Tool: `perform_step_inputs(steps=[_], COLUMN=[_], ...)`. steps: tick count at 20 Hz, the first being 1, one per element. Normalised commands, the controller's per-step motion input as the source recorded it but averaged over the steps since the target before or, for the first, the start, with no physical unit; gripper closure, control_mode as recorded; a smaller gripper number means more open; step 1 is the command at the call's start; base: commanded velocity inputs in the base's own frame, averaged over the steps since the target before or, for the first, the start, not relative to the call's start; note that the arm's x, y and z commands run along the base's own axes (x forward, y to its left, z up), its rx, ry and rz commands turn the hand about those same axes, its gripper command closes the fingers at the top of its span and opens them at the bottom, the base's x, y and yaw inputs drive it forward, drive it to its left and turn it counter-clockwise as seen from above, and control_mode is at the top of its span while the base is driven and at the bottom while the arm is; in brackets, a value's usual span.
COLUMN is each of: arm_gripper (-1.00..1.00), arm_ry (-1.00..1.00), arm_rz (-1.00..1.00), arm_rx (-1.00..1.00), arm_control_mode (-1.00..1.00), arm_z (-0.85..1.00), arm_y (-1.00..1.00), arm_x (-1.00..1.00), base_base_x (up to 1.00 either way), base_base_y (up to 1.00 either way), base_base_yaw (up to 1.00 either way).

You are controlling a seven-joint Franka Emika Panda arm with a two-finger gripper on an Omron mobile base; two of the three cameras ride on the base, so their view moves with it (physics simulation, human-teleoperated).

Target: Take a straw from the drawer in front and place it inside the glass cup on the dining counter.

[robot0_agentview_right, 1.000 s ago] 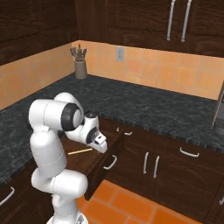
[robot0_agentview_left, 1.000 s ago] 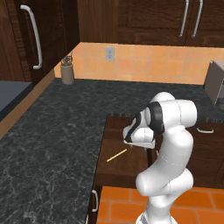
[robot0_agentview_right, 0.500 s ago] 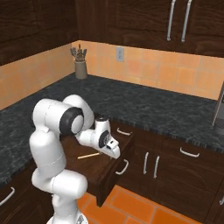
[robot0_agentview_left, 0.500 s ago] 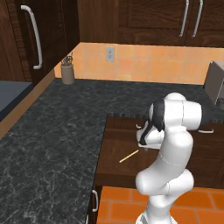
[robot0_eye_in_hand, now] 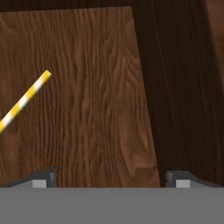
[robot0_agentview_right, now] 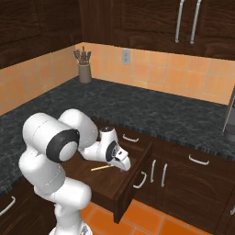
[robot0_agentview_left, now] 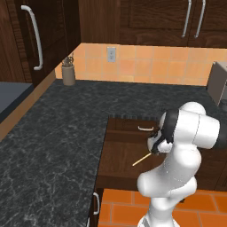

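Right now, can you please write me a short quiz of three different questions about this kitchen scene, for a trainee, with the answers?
1. True or false: the straw is held between the fingers of the gripper.
2. Where does the straw lie? A) on the black countertop B) on the floor of the open drawer C) in the utensil holder
3. Fill in: the jaws of the gripper stand ____.

Key:
1. False. The straw lies free on the wood, apart from both fingertips and off to one side in the hand view.
2. B.
3. Open, with nothing between them.
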Motion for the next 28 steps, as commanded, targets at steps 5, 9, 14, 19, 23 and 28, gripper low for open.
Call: perform_step_inputs(steps=[5, 9, 14, 19, 23, 28], arm_gripper=[-1.0, -1.0, -1.0, -1.0, -1.0, -1.0], arm_ry=[0.0, 0.0, 0.01, 0.0, 0.0, 0.0], arm_rz=[0.0, -0.02, -0.06, -0.11, -0.15, -0.15], arm_rx=[0.0, 0.04, 0.04, 0.01, 0.0, 0.0], arm_control_mode=[-1.0, -1.0, -1.0, -1.0, -1.0, -1.0], arm_z=[0.41, 0.0, -0.24, -0.45, -0.45, -0.39], arm_y=[0.71, 0.11, 0.0, 0.0, 0.0, 0.0], arm_x=[0.34, 0.65, 0.49, 0.26, 0.11, 0.0], base_base_x=[0.0, 0.0, 0.0, 0.0, 0.0, 0.0], base_base_y=[0.0, 0.0, 0.0, 0.0, 0.0, 0.0], base_base_yaw=[0.0, 0.0, 0.0, 0.0, 0.0, 0.0])
